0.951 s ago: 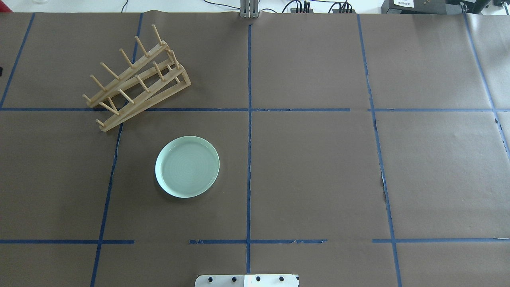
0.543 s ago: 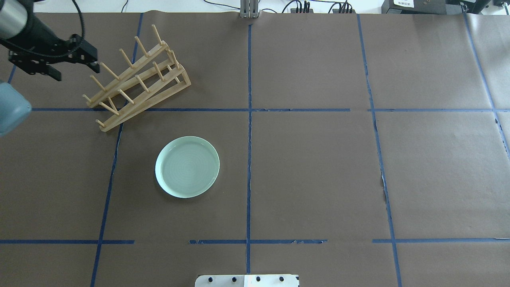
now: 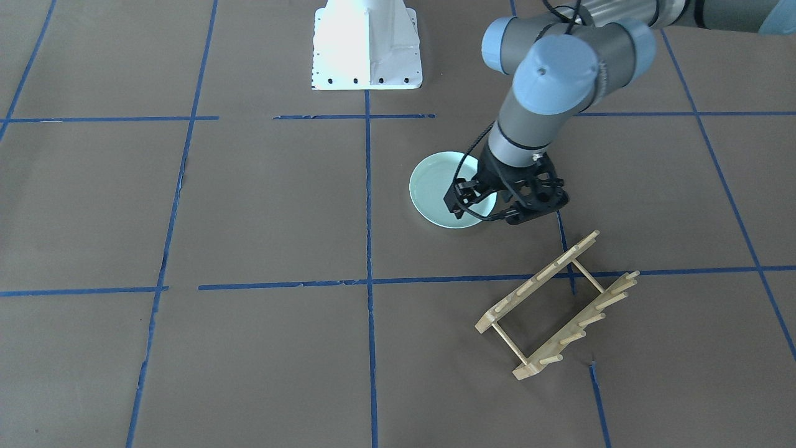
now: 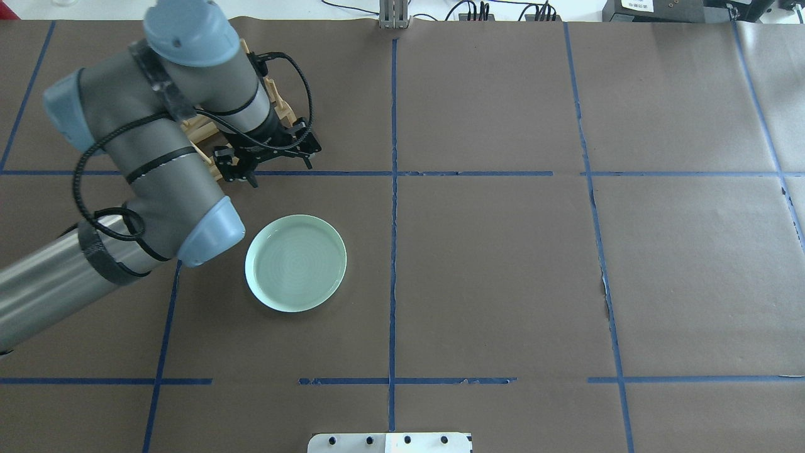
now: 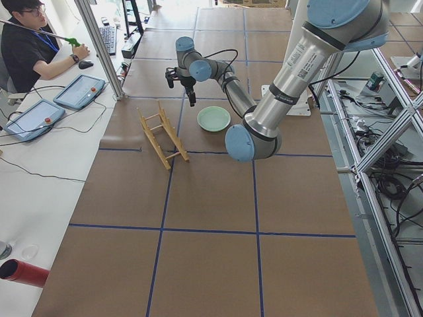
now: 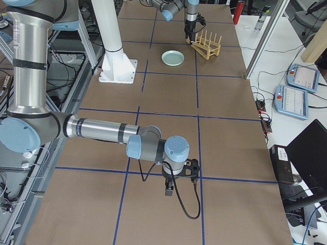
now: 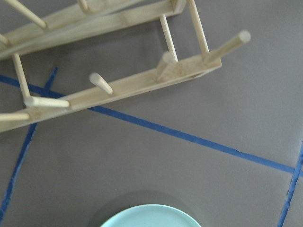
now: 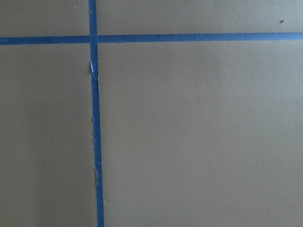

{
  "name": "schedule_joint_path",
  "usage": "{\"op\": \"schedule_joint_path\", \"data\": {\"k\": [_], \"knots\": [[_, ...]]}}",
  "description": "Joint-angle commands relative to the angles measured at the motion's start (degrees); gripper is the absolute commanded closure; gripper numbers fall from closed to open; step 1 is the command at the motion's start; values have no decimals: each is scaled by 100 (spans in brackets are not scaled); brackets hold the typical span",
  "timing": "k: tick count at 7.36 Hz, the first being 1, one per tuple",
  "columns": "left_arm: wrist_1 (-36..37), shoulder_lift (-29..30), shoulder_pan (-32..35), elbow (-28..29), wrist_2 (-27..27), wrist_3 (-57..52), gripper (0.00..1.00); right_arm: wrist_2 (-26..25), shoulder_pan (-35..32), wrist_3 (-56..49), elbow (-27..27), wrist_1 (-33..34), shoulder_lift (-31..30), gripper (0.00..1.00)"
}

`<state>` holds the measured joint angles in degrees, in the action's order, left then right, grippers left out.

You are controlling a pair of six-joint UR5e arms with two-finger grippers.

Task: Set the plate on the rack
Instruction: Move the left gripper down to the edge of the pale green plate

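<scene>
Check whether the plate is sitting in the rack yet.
No, the plate lies flat on the table, apart from the rack.

The round mint-green plate [image 4: 295, 263] lies flat, near but apart from the upright light-wood pegged rack [image 3: 538, 280].

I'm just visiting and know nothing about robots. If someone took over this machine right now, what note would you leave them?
Left gripper: open, empty, hovering between the rack and the plate.
Right gripper: parked far off over the table; it is open.
Plate: lying flat on the table, not gripped.
Rack: standing close by, holding nothing.
Done: nothing yet.
Left: grasp the plate and set it on the rack.
</scene>
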<state>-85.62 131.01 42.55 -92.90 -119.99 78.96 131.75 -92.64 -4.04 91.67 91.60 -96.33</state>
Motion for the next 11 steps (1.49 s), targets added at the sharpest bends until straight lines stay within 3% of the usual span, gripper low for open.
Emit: {"op": "schedule_joint_path", "data": {"k": [1,3,5,8,9,10,11], "knots": [[-819,591,-570,1200,377,635,0,0,1,0,-9,-2,0,0],[-922,514,-896,1336,661,743,1,0,1,0,0,-2,0,0],[-904,513,-1011,1310,661,761,24,0,-8,0,0,-2,0,0],[-887,338,-1038,1266,652,761,34,0,1,0,0,-2,0,0],[-887,346,-1038,1248,652,761,50,0,-8,0,0,-2,0,0],[-878,355,-1038,1187,609,761,99,0,0,0,-9,-2,0,0],[-887,346,-1038,1126,608,770,100,0,-8,0,0,-2,0,0]]}}
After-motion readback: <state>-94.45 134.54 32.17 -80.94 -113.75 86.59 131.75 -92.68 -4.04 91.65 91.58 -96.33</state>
